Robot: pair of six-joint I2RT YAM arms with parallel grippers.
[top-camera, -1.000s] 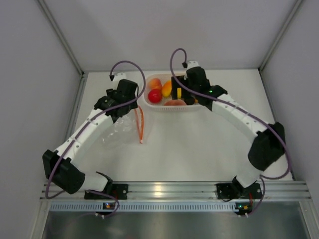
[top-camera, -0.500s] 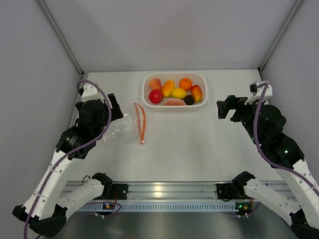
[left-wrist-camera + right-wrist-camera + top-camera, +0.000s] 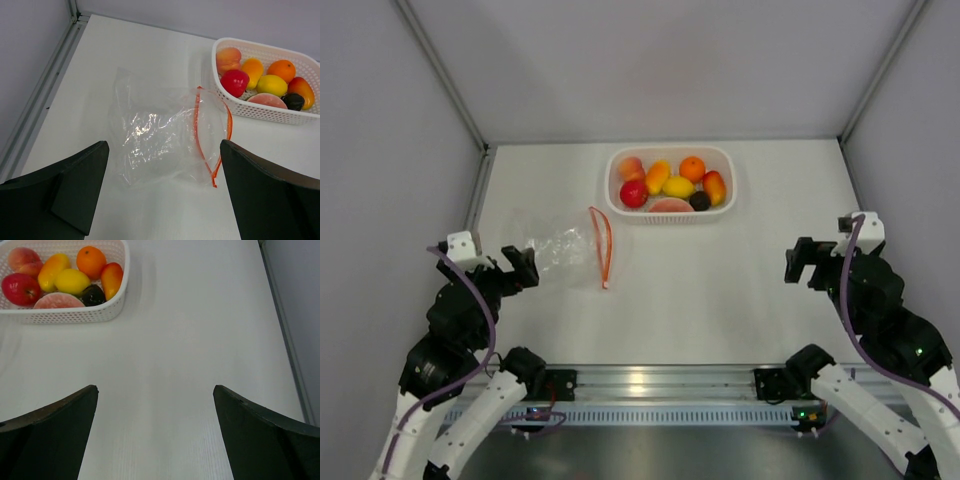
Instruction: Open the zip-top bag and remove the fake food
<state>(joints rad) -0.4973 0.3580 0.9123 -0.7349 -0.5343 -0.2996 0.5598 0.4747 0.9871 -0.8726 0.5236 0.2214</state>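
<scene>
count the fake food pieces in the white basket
8, all in the white basket: peach and red apple at left; orange-yellow fruit and lemon in the middle; orange and red-yellow fruit at right; pink half and dark fruit by the near wall. Others could hide beneath.

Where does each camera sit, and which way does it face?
Top: fixed above and behind the robot, looking down at the table; both arms show, with left claw and right claw.
Left wrist: on the left arm, facing forward and down at the bag and basket; own fingers at the bottom corners.
Right wrist: on the right arm, facing forward and down at table and basket; own fingers at the bottom corners.
Shared: both wrist views hold the basket of food.
</scene>
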